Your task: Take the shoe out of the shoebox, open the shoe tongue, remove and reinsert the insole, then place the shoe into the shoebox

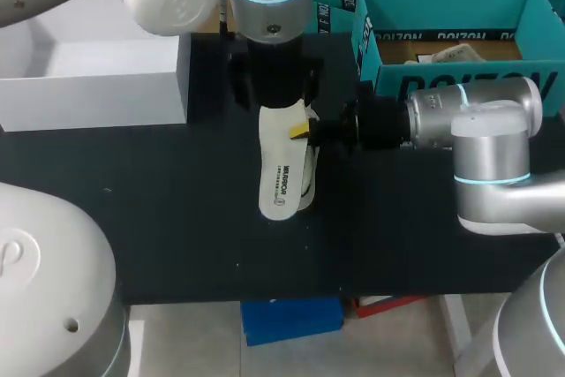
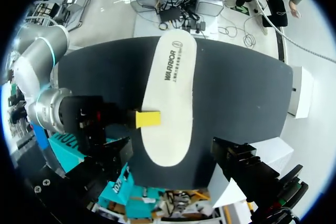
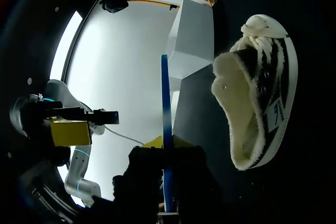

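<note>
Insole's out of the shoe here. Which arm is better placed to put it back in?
Right. The right gripper already grips the insole by its side edge, level above the shoe on the table. The left gripper hangs open over the insole's toe end, holding nothing.

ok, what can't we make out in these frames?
1. Left pincer, open or shut: in the head view the left arm covers it. The left wrist view shows only dark parts beside the insole.
2. Right pincer, grip on the insole: in the left wrist view the insole hides what is beneath it. The right wrist view is too dark there.
3. Shoe: in the head view it is mostly under the insole.
</note>
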Tool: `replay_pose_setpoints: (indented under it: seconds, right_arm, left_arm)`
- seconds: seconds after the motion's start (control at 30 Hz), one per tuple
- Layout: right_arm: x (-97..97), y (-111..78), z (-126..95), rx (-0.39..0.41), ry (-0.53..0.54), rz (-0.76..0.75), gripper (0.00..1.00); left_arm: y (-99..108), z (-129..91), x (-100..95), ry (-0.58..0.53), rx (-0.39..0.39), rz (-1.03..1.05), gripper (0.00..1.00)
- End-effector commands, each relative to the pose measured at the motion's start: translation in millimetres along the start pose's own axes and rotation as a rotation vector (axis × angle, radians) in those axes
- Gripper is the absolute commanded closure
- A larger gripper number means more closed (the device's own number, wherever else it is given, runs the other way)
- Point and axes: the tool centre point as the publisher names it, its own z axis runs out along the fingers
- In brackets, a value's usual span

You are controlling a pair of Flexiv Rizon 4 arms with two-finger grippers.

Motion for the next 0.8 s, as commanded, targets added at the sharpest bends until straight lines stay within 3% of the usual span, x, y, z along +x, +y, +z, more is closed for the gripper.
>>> replay_pose_setpoints:
  seconds: [0.03,0.33,0.8]
  right_arm:
    - [-0.3,-0.1,2.0,-0.003,-0.002,0.0,1.0]
    - [-0.3,-0.1,2.0,-0.003,-0.002,0.0,1.0]
    - [-0.3,-0.1,2.0,-0.003,-0.002,0.0,1.0]
  left_arm:
    - [18.5,9.0,-3.1,-0.011,0.014,0.007,0.0]
    - [52.6,17.3,-7.3,-0.024,0.005,0.018,0.0]
    - [70.2,30.3,-11.5,-0.016,0.003,0.026,0.0]
